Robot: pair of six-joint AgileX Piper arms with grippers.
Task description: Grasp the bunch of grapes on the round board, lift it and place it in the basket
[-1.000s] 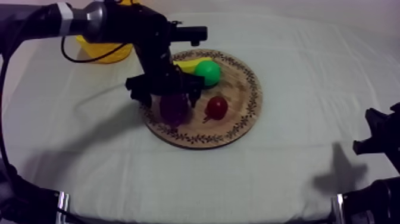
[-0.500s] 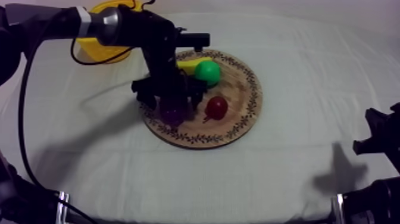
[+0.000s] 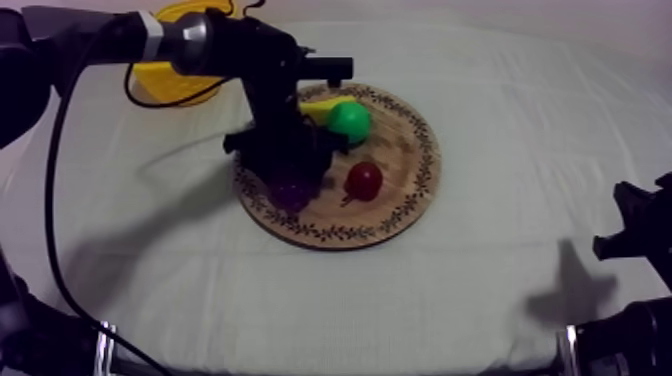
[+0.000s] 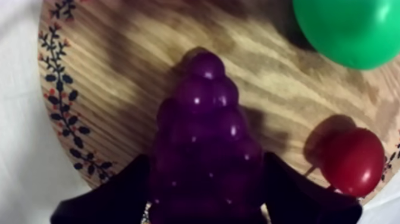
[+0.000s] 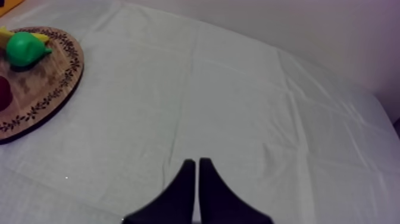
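Between the fingers [image 4: 113, 193] of the left gripper [image 4: 205, 161] sits the bunch of grapes [image 4: 205, 119]: one black finger against each flank of its wide end, so they look closed on it, narrow tip pointing away. Grapes lie on the wooden board [image 4: 107, 77], near its patterned rim, not yet lifted. Small red fruit [image 4: 354, 161] just beside the bunch on one side, apart from it; pear [image 4: 351, 30] further round the board, banana [image 3: 318, 108] behind the pear in the top view. Yellow basket [image 3: 160, 82] is off the board at the far left of the tabletop [image 3: 480, 280], partly behind the left arm. Right gripper [image 5: 194, 173] is parked well away over bare cloth, fingers together in a thin wedge, holding nothing. Risks, judged from here: the hold is on rounded, glossy beads at the fat end only, so the bunch could squirt out or swing tip-down once it comes up. Fingertips sit very low, likely on or close to the wood, so a lift with any sideways pull may drag the board or nudge the red fruit off. The basket is near the arm's own base, so a tight swing could clip its rim and drop the grapes short.
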